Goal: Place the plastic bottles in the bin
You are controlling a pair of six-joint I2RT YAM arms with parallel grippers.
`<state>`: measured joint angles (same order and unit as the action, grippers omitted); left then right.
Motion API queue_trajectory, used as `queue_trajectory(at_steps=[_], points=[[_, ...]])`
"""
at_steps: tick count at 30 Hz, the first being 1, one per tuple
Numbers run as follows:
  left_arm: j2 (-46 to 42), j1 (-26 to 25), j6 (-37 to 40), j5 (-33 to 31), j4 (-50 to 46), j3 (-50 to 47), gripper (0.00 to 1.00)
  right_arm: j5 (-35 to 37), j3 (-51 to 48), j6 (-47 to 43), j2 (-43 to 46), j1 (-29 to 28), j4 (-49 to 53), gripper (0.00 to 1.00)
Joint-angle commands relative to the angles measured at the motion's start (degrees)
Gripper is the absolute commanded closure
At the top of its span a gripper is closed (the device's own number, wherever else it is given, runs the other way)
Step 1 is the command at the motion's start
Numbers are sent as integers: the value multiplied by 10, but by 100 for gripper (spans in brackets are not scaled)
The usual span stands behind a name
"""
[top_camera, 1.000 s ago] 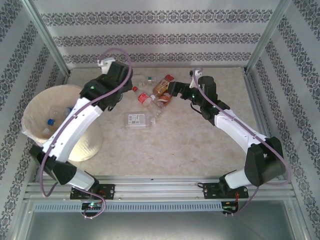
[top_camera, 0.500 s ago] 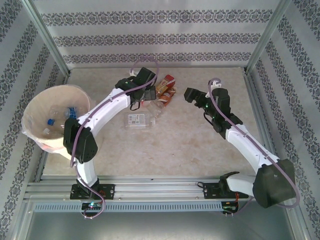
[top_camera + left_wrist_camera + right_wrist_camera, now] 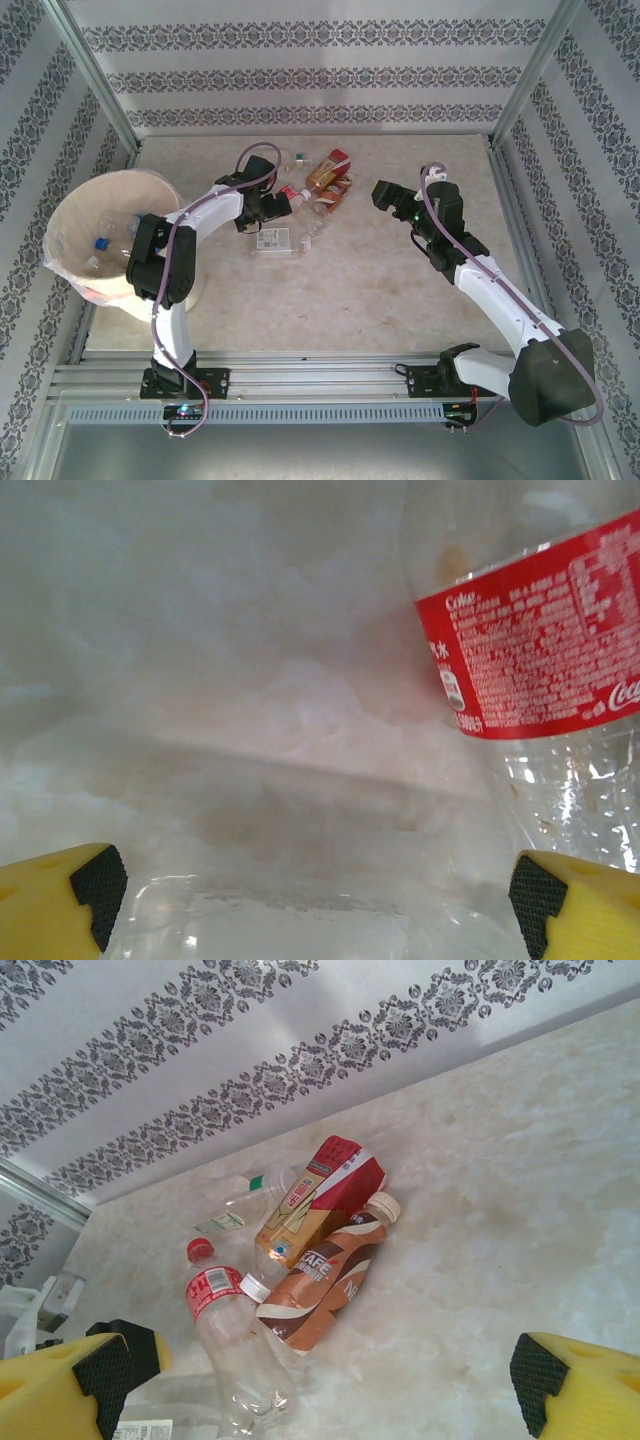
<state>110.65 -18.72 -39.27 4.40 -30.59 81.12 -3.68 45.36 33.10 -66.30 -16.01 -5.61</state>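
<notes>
You have the pale marbled desk (image 3: 380,290) spread across the cell. The bin (image 3: 62,225) stands at its left edge. Inside the bin lie a few clear bottles, one with a blue cap (image 3: 100,242).

Your left arm (image 3: 165,290) rises beside the bin and bends right toward the middle of the desk. Your right arm (image 3: 500,300) reaches up from the right and stops well apart from the pile.

The rest of the plastic bottles (image 3: 315,190) lie on their sides in a loose cluster at the far middle of the desk. In the right wrist view you can pick out a red and tan bottle (image 3: 315,1200) and a brown coffee bottle (image 3: 325,1285) with a cream cap touching it. A clear red-label bottle (image 3: 225,1330) with a red cap lies just beside that. A clear bottle with a green band (image 3: 240,1195) lies behind them. A flat clear bottle (image 3: 272,240) with a white label lies nearest you.

Your left fingers (image 3: 60,900) hang low over the desk, spread to their widest and holding nothing. A clear bottle body sits between the pads, but you cannot tell whether it touches them, and the red-label bottle is just beyond the right pad. Your right fingers (image 3: 590,1380) are spread just as wide and empty, raised and pointed at the cluster.
</notes>
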Motion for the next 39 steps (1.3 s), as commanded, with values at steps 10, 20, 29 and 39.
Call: queue_trajectory(at_steps=[10, 20, 29, 39], points=[[-134, -39, -35, 159, 181, -182, 0, -19, 21, 13, -34, 4, 1, 2], [-156, -128, 75, 173, 128, -194, 0, -41, 42, 28, -64, 4, 0, 2], [-117, -203, 244, 13, -47, -122, 0, -39, 40, 27, -65, 3, 2, 2], [-64, -233, 261, -32, -73, -86, 0, -38, 35, 20, -59, 3, 3, 2]])
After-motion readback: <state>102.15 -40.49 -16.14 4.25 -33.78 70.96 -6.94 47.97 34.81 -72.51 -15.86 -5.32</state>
